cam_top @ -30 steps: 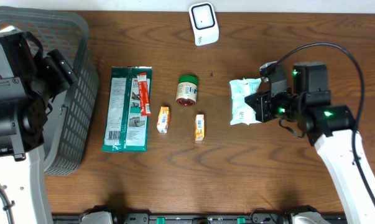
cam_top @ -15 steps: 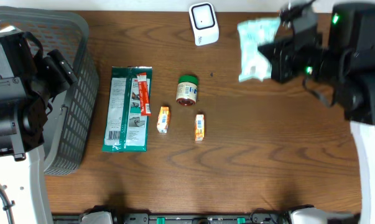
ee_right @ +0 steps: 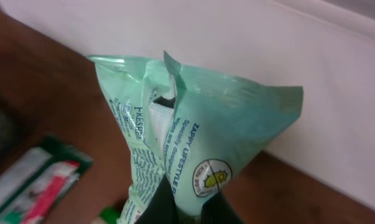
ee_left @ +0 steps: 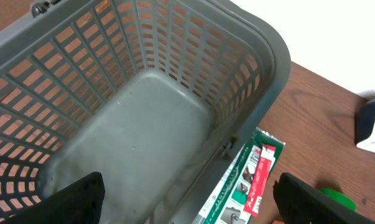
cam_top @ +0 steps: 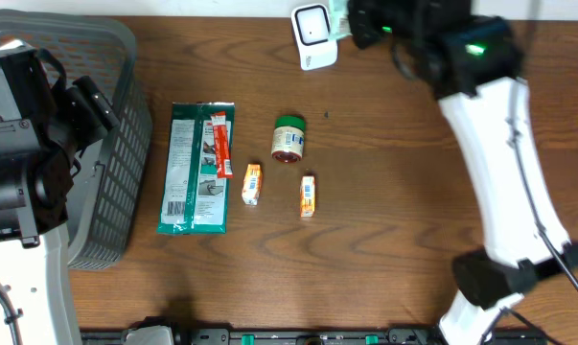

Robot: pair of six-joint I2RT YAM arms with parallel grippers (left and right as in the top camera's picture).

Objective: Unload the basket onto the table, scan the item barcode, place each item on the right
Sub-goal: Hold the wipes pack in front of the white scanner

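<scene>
My right gripper [ee_right: 186,210] is shut on the lower end of a mint-green wipes pack [ee_right: 193,130], which stands upright in the right wrist view in front of the white wall. From overhead only a sliver of the pack [cam_top: 338,19] shows, beside the white scanner [cam_top: 313,36] at the table's back edge; the rest is out of the picture, past its top edge. The left gripper [ee_left: 187,208] hangs open above the grey basket [ee_left: 143,118], nothing between its fingers.
The basket [cam_top: 116,144] stands at the far left. A flat green package [cam_top: 197,168], a green-lidded jar [cam_top: 289,137] and two small orange packets [cam_top: 252,183] [cam_top: 309,195] lie mid-table. The scanner [ee_left: 372,124] shows at the left wrist view's right edge.
The right arm lifted the wipes pack off the table at the right and carried it up and back-left, to beside the scanner. The left arm stayed still.
</scene>
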